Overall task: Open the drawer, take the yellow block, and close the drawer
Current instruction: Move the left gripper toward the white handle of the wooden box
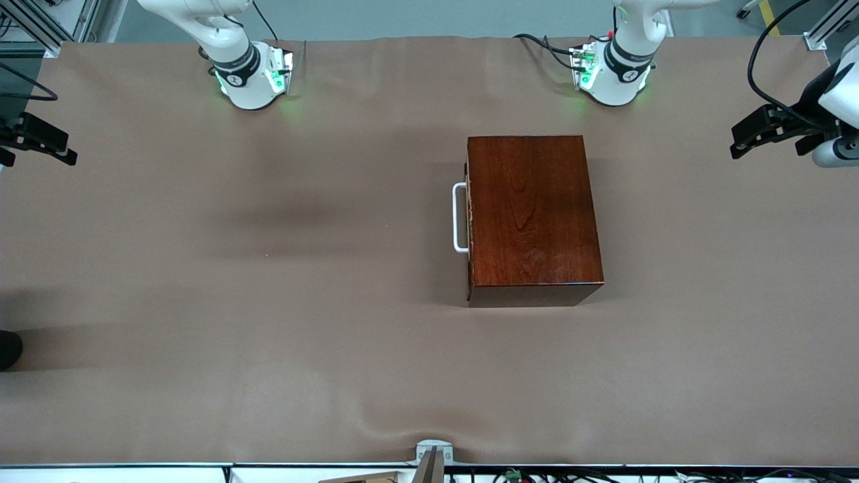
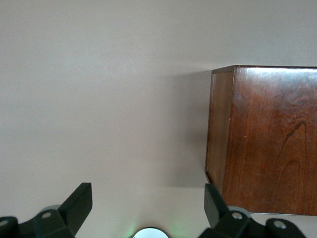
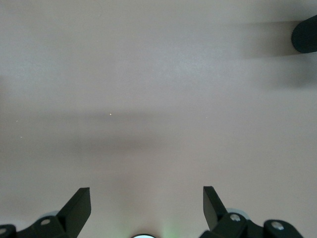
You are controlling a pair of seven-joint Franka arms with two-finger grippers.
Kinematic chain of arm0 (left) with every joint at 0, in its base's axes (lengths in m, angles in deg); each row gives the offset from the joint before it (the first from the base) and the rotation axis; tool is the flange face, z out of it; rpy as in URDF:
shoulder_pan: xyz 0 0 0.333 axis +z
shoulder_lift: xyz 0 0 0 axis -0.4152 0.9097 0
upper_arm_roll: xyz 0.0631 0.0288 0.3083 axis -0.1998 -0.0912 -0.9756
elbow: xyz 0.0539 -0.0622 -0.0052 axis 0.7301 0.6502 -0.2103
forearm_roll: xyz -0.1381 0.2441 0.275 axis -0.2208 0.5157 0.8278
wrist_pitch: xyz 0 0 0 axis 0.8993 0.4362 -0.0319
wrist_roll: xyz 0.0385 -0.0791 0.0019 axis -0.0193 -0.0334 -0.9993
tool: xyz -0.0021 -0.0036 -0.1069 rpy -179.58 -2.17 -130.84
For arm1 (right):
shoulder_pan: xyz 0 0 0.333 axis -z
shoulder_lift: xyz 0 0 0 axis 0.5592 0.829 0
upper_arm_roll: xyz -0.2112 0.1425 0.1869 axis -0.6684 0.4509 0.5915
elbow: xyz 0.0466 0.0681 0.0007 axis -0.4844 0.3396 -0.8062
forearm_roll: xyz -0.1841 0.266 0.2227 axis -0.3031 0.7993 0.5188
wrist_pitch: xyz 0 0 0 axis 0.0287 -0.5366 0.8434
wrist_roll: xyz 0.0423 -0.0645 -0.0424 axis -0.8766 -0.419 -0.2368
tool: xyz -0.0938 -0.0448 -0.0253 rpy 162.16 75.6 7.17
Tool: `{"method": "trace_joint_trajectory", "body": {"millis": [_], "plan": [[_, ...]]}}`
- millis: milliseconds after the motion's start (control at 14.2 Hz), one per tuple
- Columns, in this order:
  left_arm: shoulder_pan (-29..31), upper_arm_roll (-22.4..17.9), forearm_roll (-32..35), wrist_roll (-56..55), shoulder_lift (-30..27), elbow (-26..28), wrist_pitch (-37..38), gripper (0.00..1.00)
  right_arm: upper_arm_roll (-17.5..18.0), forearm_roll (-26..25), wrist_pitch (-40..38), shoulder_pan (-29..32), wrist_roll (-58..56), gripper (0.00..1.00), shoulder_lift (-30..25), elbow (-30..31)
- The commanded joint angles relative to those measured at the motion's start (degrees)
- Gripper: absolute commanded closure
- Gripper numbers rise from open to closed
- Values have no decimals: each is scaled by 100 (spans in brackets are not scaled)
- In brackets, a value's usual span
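Observation:
A glossy dark reddish-brown wooden box (image 1: 530,215) stands on the table, nearer the left arm's base. Its drawer is shut, and only the white U-shaped handle (image 1: 460,218) sticks out, facing the right arm's end of the table. The yellow block is hidden. My left gripper (image 1: 768,144) hangs open over the left arm's end of the table. The left wrist view shows its fingers spread (image 2: 148,198) above bare cloth, with a corner of the box (image 2: 267,139) beside them. My right gripper (image 1: 37,155) hangs open over the right arm's end, above bare cloth (image 3: 147,198).
A brown cloth (image 1: 268,302) with shallow wrinkles covers the whole table. A dark rounded object (image 1: 7,349) pokes in at the right arm's end, also seen in the right wrist view (image 3: 304,34). A small metal bracket (image 1: 433,456) sits at the table edge nearest the front camera.

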Motion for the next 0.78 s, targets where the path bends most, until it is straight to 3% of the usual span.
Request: {"method": "trace_joint_trajectory", "body": {"millis": [0,493,705], "plan": [[32,31,69,103,4,-101,106,0,108,-62,-48,151,-29,0,-87,9],[-56,57,69,42,13,-101,97,0,108,-62,-48,151,-29,0,-87,9],[-144,364,78,-2,100,-101,97,0,108,-62,-48,151,-20,0,-87,9]]}}
